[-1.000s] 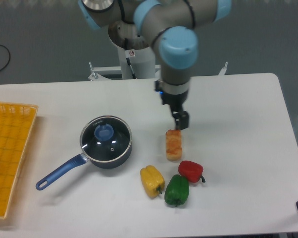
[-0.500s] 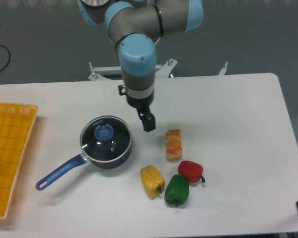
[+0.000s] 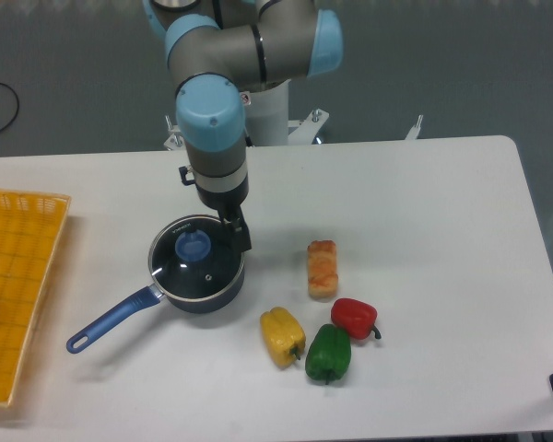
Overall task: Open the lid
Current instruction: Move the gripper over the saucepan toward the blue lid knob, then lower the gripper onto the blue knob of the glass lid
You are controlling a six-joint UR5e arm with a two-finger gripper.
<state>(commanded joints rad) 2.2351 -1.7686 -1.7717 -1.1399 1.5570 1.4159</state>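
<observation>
The lid point(image 3: 196, 257) sits flat on the dark blue saucepan point(image 3: 166, 293), left of the middle of the white desk point(image 3: 424, 203), with its blue knob point(image 3: 193, 246) at the centre. The pan's long blue handle point(image 3: 111, 320) points toward the near left. The robot's hand point(image 3: 239, 235) hangs over the right edge of the lid, just beside the knob and not on it; from this angle I cannot tell whether its fingers are spread or pressed together, and nothing shows between them. To the right of the pan lies a piece of bread point(image 3: 322, 268). Nearer the front edge are a yellow pepper point(image 3: 282, 336), a green pepper point(image 3: 328, 354) and a red pepper point(image 3: 355, 318), close together. An orange tray point(image 3: 18, 276) lies at the far left of the desk.
</observation>
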